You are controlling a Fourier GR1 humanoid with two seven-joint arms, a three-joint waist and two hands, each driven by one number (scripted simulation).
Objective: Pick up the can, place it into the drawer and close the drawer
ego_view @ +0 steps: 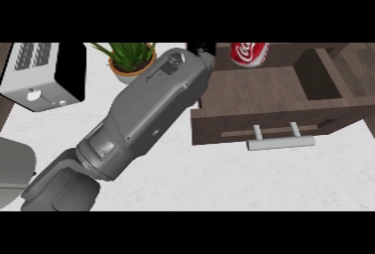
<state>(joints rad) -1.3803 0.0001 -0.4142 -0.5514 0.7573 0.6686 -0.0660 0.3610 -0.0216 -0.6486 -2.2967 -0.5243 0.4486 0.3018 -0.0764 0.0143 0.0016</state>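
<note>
A pale, marbled bench [219, 183] fills the lower part of the head view, with a dark wooden drawer unit on its right side. The drawer [271, 99] is pulled out and open, its flat wooden floor showing, and its front panel carries a light metal handle [281, 143] that sticks out over the bench.

One grey forearm [139, 124] crosses the view on a slant from the lower left up to the top centre. From where it enters it may be the left arm, though the view is too tight to be sure. Only a small dark bit of its hand [199, 48] shows at the top edge, just past the wrist, so I cannot tell whether the fingers are spread or curled, or whether they touch anything. The other hand does not show.

The can [250, 52], red with white lettering, shows above the open drawer, cut off by the top edge. Whether it is in the grip of the hand I cannot tell.

At the top left sits a white toaster [38, 74], and beside it a potted plant [130, 60], partly hidden behind the forearm. Open bench lies in front of the drawer.
</note>
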